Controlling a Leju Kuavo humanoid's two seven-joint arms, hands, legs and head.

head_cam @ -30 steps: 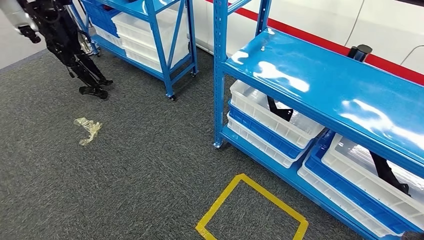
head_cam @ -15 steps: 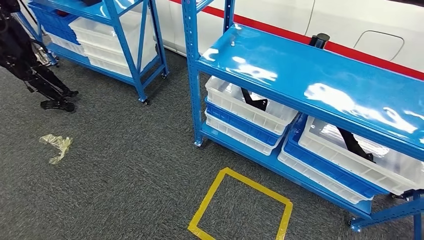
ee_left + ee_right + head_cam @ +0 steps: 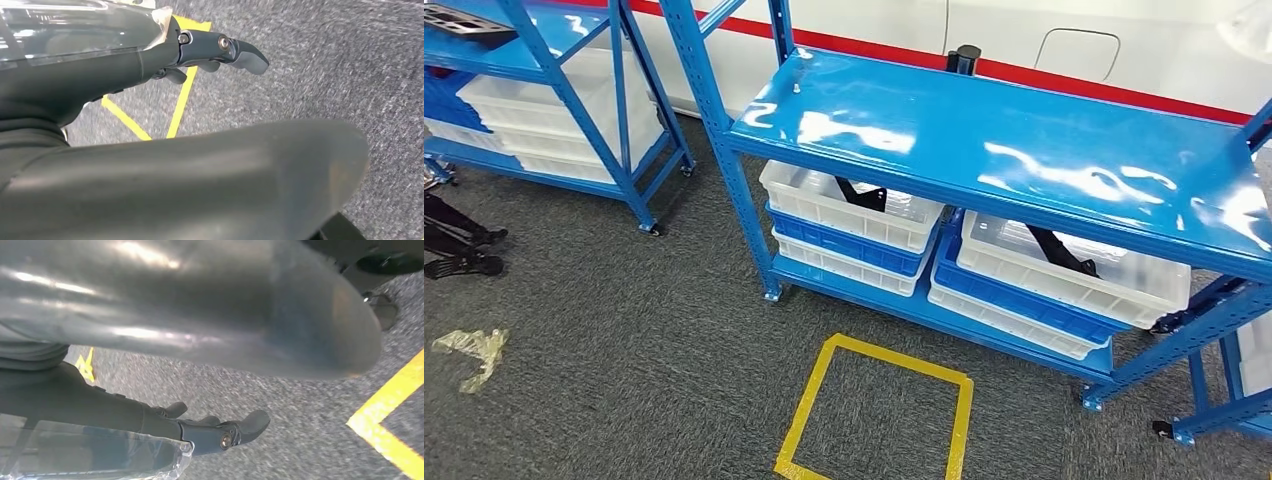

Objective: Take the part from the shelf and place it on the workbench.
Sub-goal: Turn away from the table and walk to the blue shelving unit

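Note:
A blue metal shelf (image 3: pixel 984 150) stands ahead in the head view. Under its top board sit two white bins on blue ones. The left white bin (image 3: pixel 824 205) holds a black part (image 3: pixel 862 193); the right white bin (image 3: pixel 1074 285) holds another black part (image 3: pixel 1059 250). My left hand (image 3: pixel 210 55) hangs over the grey carpet near yellow tape, fingers apart and holding nothing. My right hand (image 3: pixel 210 430) also hangs above the carpet with its fingers spread and nothing in them.
A yellow tape square (image 3: pixel 879 410) marks the carpet in front of the shelf. A second blue shelf (image 3: pixel 544 60) with white bins stands at the left, with a black item (image 3: pixel 464 22) on top. Black stand feet (image 3: pixel 454 245) and a plastic scrap (image 3: pixel 469 350) lie at the left.
The whole picture has shifted: the camera has turned, so the shelf with the bins now sits more central and square-on. Both bins show in full.

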